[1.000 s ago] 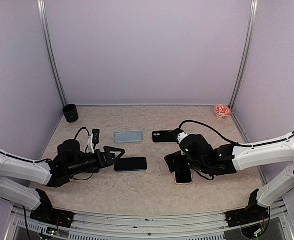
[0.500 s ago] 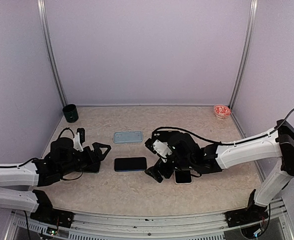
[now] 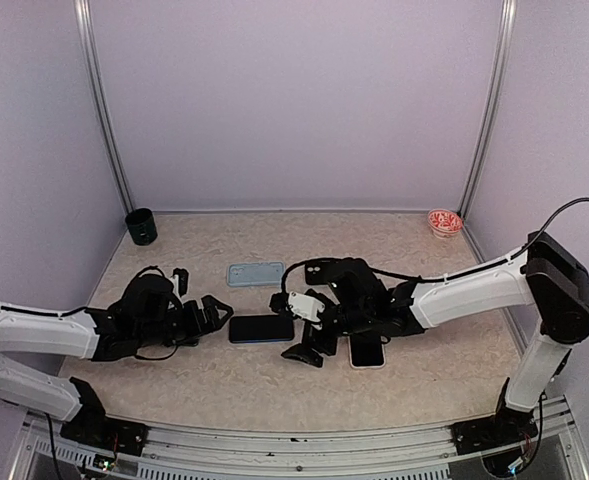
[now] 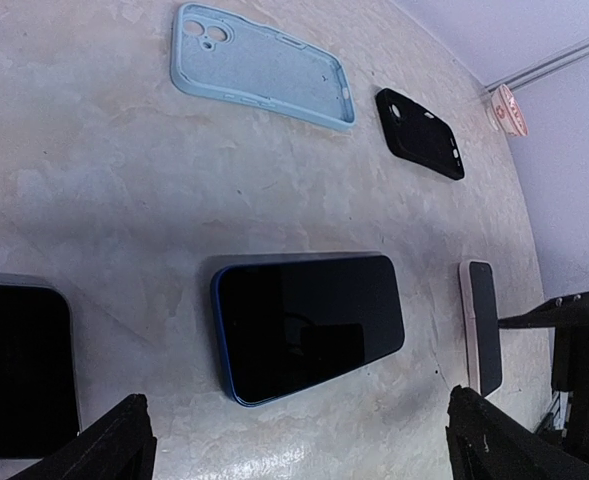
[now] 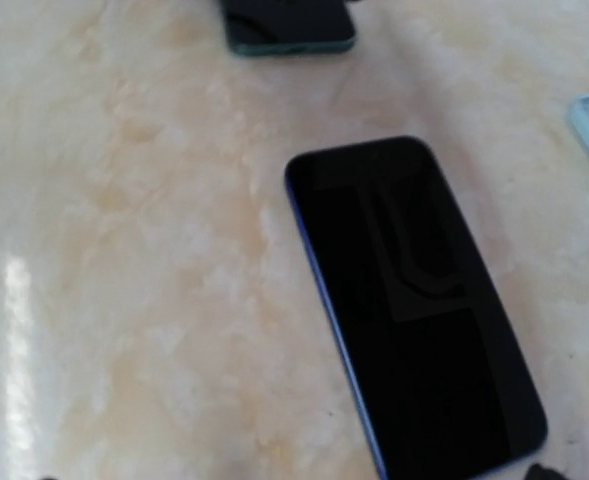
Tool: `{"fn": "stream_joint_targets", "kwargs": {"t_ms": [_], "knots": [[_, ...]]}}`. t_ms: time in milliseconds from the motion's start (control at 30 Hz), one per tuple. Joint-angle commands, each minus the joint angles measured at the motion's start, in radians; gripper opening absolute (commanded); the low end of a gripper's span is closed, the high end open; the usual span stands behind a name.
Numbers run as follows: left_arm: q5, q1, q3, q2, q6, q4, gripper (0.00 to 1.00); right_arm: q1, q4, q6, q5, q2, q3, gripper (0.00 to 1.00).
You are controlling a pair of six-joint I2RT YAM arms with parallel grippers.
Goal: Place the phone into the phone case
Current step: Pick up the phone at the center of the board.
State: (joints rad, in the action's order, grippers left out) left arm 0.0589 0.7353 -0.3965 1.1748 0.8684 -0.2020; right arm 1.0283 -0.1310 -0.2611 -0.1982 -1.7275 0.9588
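Note:
A blue-edged phone (image 3: 261, 328) (image 4: 309, 325) (image 5: 414, 300) lies screen up in the middle of the table. Behind it lies a light blue phone case (image 3: 256, 273) (image 4: 262, 67), hollow side up. A black case (image 3: 319, 270) (image 4: 420, 134) lies to its right, partly behind the right arm. My left gripper (image 3: 219, 315) (image 4: 299, 455) is open just left of the blue phone, its fingertips wide apart. My right gripper (image 3: 289, 327) (image 5: 294, 475) is open at the phone's right end, low over it. Neither holds anything.
A pink-edged phone (image 3: 367, 351) (image 4: 482, 325) lies right of the blue one. A dark phone (image 4: 19, 370) (image 5: 289, 25) lies on the left, under my left arm. A dark cup (image 3: 141, 226) stands back left and a red bowl (image 3: 444, 221) back right.
My right gripper has swung left from over the pink-edged phone to the blue phone's right end. My left gripper has shifted slightly left and come lower. Both stay open.

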Motion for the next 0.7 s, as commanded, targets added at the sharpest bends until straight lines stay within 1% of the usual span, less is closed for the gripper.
{"fn": "stream_joint_targets", "kwargs": {"t_ms": [0,133,267,400,667], "knots": [[-0.053,-0.004,-0.031,0.039,0.02,-0.039,0.99,-0.077,0.006,-0.107,-0.164,-0.066,0.07,1.0],[-0.074,0.003,-0.023,0.07,0.036,-0.072,0.99,-0.12,0.052,-0.139,-0.214,-0.126,0.142,1.0],[-0.086,0.014,-0.009,0.096,0.051,-0.105,0.99,-0.144,0.064,-0.168,-0.253,-0.196,0.192,1.0],[-0.094,0.024,-0.005,0.13,0.059,-0.136,0.99,-0.151,0.108,-0.179,-0.261,-0.282,0.268,1.0],[-0.101,0.035,-0.013,0.19,0.063,-0.174,0.99,-0.151,0.118,-0.178,-0.263,-0.364,0.337,1.0]]}}
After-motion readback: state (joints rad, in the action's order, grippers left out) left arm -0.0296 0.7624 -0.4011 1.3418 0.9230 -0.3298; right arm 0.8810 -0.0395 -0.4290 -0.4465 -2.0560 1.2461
